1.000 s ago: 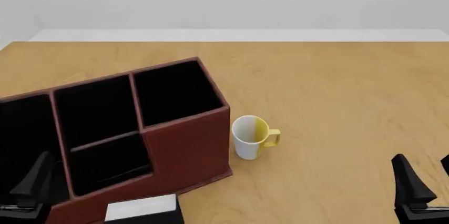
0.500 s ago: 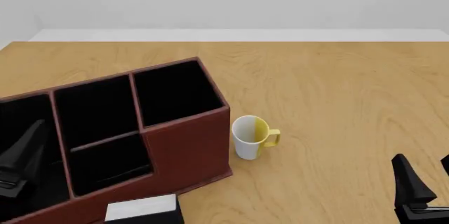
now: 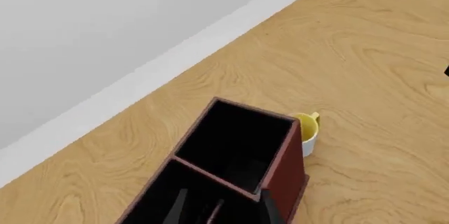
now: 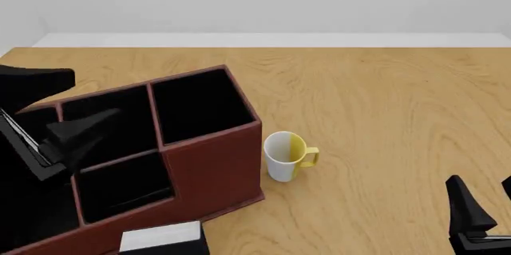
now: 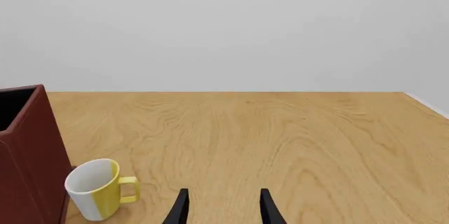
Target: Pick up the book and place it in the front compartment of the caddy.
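Observation:
The book [image 4: 160, 237], black with pale page edges, lies at the table's near edge, just in front of the caddy [image 4: 212, 165]. It shows in neither wrist view. The dark red-brown caddy [image 3: 284, 169] has black-lined slots. Its front compartment [image 4: 128, 124] is the narrow slot behind the low partition. My left gripper [image 4: 84, 138] hovers over the caddy's left part, open and empty, and its fingertips [image 3: 270, 211] point across the slots. Far to the right, my right gripper [image 4: 479, 219] rests low near the table's front edge, also open, with its fingertips [image 5: 181, 208] apart and empty.
A white and yellow mug [image 4: 283, 156] stands upright right of the caddy, its handle toward the right; it also shows as the mug [image 3: 306, 129] and mug [image 5: 94, 195]. The caddy's corner [image 5: 28, 150] sits left of it. A white wall runs along the table's far edge.
My left gripper has risen from the near left corner and moved forward over the caddy's left slots. The right arm, book and mug have not moved.

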Available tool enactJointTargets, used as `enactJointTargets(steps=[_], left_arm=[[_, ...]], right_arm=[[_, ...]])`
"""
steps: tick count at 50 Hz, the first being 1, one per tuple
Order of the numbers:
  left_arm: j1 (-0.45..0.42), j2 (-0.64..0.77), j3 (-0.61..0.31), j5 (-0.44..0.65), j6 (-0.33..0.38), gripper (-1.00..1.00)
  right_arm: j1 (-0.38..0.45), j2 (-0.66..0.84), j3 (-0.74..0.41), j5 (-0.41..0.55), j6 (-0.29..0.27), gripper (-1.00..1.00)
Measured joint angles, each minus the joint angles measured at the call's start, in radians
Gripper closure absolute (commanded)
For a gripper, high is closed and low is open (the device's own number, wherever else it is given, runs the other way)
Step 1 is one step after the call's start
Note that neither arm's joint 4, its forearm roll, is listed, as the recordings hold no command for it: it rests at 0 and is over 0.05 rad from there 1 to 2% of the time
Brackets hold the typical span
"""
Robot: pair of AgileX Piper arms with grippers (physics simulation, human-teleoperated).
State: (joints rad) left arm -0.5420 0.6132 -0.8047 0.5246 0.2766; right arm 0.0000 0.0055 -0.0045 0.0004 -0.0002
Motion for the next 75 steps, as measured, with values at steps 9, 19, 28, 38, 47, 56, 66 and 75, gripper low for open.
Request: enactJointTargets(steps=[9,19,28,38,47,56,66,75], left_arm=[[-0.122,0.106,-0.219,0.285,0.053,-1.00],[-0.334,0.218,-0.396,0.539,0.066,-1.00],[-0.478,0.297,-0.411,0.632,0.044,-1.00],[-0.509,0.351,-0.336,0.672,0.126,-1.00],[-0.490,0.372,-0.252,0.686,0.251,-1.00],[-0.491,0.381,-0.194,0.691,0.326,-1.00],[-0.473,0.379,-0.146,0.694,0.382,-1.00],[-0.423,0.367,-0.103,0.695,0.436,-1.00]], right_arm=[[0.000,0.000,0.000,0.000,0.000,-1.00],[0.000,0.000,0.000,0.000,0.000,-1.00],[0.000,0.001,0.000,-0.001,0.000,-1.00],[0.000,0.001,0.000,-0.001,0.000,-1.00],[0.000,0.001,0.000,-0.001,0.000,-1.00],[0.000,0.001,0.000,-0.001,0.000,-1.00],[0.000,0.001,0.000,-0.001,0.000,-1.00],[0.000,0.001,0.000,-0.001,0.000,-1.00]])
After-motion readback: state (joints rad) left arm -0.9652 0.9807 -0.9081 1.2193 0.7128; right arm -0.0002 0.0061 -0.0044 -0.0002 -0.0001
